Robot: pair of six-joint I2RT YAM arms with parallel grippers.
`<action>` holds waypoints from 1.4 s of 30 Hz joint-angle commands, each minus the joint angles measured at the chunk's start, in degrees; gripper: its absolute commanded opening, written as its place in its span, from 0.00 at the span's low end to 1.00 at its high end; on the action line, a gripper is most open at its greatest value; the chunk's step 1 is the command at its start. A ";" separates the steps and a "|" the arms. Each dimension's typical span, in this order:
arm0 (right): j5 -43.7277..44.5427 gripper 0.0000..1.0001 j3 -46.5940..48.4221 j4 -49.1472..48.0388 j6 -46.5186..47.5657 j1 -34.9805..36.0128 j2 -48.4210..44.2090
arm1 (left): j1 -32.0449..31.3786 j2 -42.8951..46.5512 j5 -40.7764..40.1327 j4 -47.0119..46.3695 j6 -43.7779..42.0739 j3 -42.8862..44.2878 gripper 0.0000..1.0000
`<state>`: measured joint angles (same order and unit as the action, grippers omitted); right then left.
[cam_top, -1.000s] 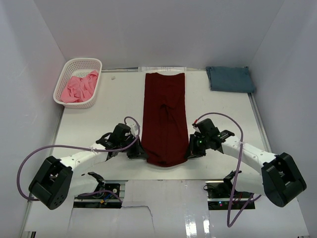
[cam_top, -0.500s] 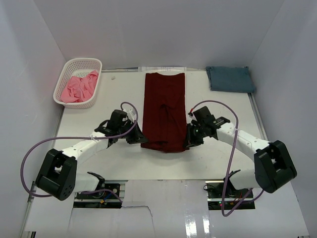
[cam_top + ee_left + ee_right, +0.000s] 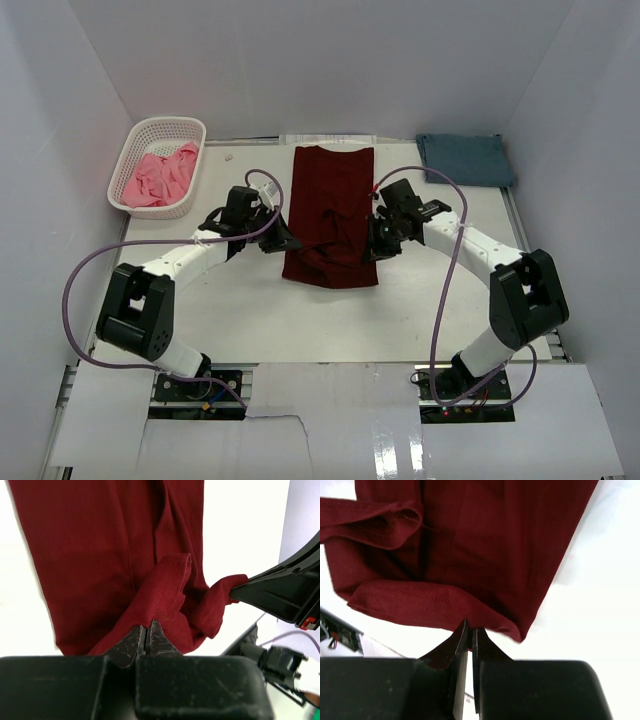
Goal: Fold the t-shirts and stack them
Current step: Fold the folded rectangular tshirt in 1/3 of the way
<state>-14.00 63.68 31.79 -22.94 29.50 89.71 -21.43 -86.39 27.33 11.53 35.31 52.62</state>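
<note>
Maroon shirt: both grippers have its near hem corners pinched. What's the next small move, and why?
Probably carry both corners a little farther toward the collar end, level with each other. The left gripper and right gripper are shut on the lifted hem of the maroon shirt, which sits only about halfway up the shirt, so the fold is not yet complete.

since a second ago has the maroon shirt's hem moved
Yes. The left gripper and right gripper, shut on the maroon shirt, have carried its near hem away from the bases, closer to the white basket.
</note>
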 commanded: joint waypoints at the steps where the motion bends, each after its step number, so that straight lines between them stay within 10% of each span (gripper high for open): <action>1: 1.52 0.08 5.04 0.73 2.55 -1.37 2.48 | 0.42 -0.62 -2.80 -1.86 -1.03 4.32 0.00; 42: 2.57 0.08 42.93 9.34 5.89 -8.49 29.38 | 5.26 -23.29 -5.71 -5.82 -1.03 29.38 0.00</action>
<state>-10.83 103.74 40.49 -17.69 21.52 117.91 -16.60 -109.49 21.41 6.09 35.11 79.44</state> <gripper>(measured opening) 0.088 0.050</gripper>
